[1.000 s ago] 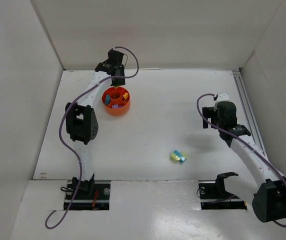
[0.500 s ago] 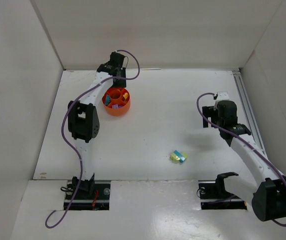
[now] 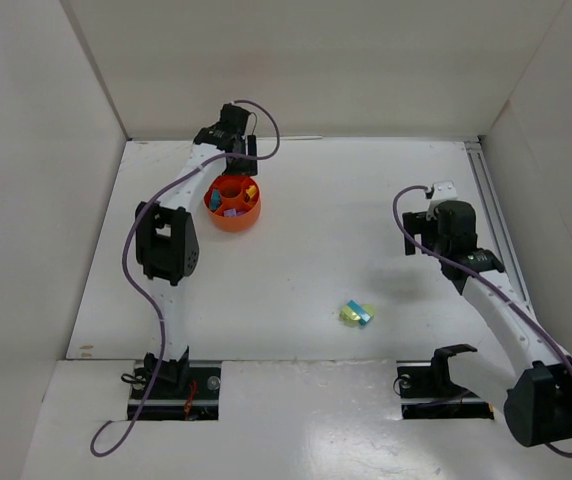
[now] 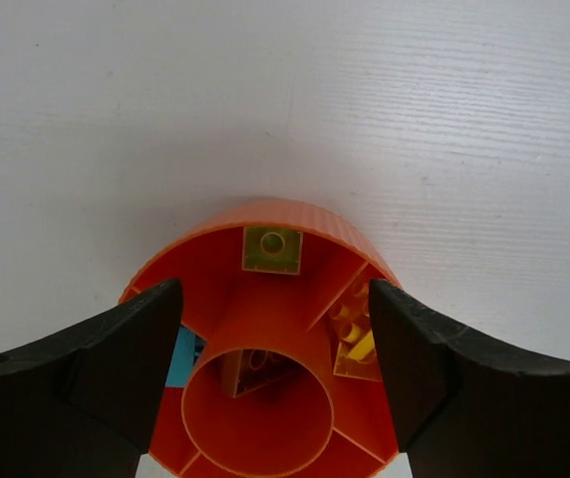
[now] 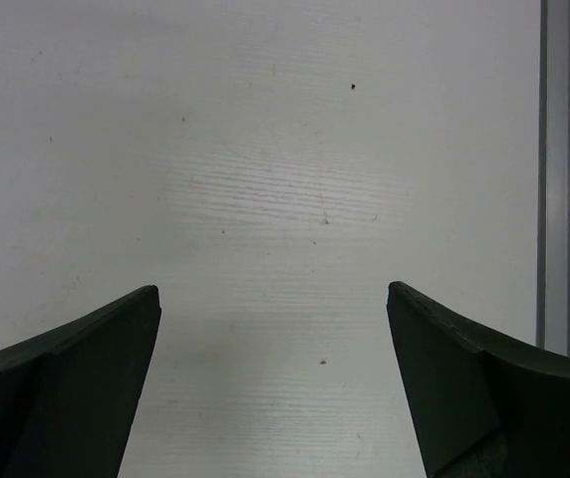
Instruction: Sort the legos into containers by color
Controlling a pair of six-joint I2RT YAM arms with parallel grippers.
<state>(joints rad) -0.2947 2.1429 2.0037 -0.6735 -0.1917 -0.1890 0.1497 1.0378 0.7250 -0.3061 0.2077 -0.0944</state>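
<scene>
Left fingers [image 4: 86, 368]: parted, nothing held between them. They are poised over the small round orange-red plastic dish [image 4: 265, 214], one finger on either side of its rim. Cannot tell whether they touch it.

The dish sits on the white worktop [image 3: 316, 230], toward the far left corner.

Contents, wrist view:
- lime green studded brick [image 4: 272, 249], flat in the far compartment
- yellow and orange bricks [image 4: 355, 344], together in the compartment to its right
- cyan brick [image 4: 178, 358] in the compartment to the left, half hidden by a finger
- brownish piece [image 4: 248, 366] down in the central hub

The overhead view adds a purple brick [image 3: 231, 211] in the near compartment.

Outside the dish: pale yellow brick [image 3: 349, 313] and second cyan brick [image 3: 365, 317], touching each other. They lie well apart from the dish, toward the worktop's near edge, right of middle.

Right fingers [image 5: 66, 388]: spread wide and empty, over bare worktop near the right edge, beside the grey metal rail [image 5: 562, 199].
</scene>
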